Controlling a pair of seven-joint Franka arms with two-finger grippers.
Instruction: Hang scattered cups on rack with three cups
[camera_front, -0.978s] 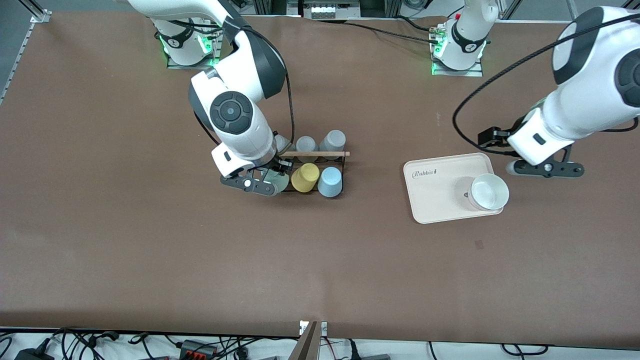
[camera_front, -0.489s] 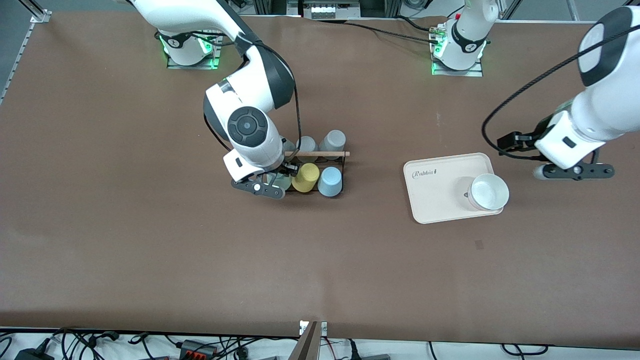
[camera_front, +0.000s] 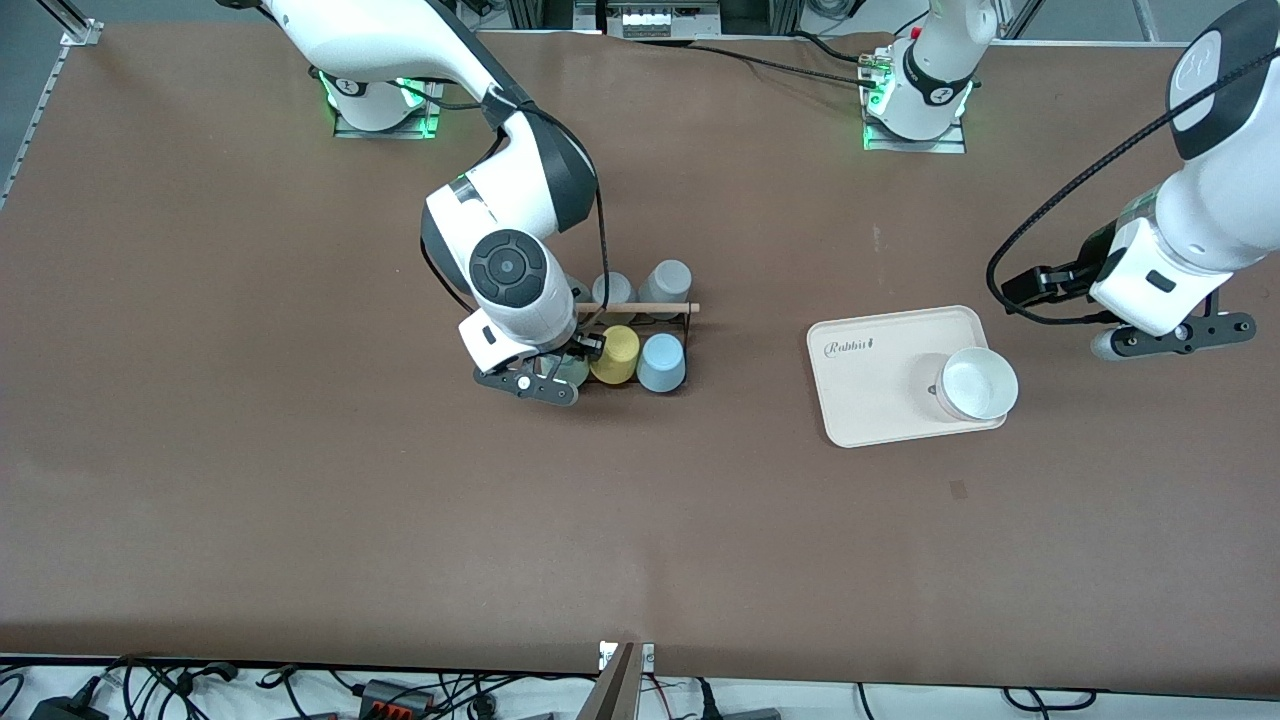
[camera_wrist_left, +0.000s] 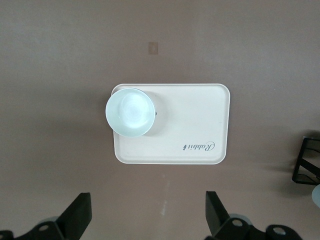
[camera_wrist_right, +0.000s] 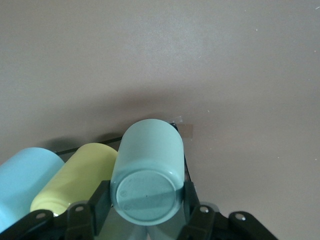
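My right gripper (camera_front: 545, 381) is shut on the pale sage green cup (camera_front: 573, 372), at the end of the black wire rack (camera_front: 640, 308) toward the right arm. In the right wrist view the green cup (camera_wrist_right: 147, 175) lies tilted with its bottom toward the camera, a finger (camera_wrist_right: 100, 200) pressed on each side. It sits next to a yellow tumbler (camera_wrist_right: 75, 175) and the light blue cup (camera_wrist_right: 25, 175), both on the rack. The rack peg under the green cup is hidden. My left gripper (camera_front: 1172, 338) hangs open and holds nothing, beside the tray toward the left arm's end.
A beige tray (camera_front: 880, 385) carries a white bowl (camera_front: 978, 383); the left wrist view shows that tray (camera_wrist_left: 200, 120) and bowl (camera_wrist_left: 130, 111) below the open fingers (camera_wrist_left: 80, 212). Two grey tumblers (camera_front: 667, 283) stand on the rack's row farther from the front camera.
The right gripper has lowered the green cup at the end of the rack. The left arm has drawn away from the tray toward its own end of the table.
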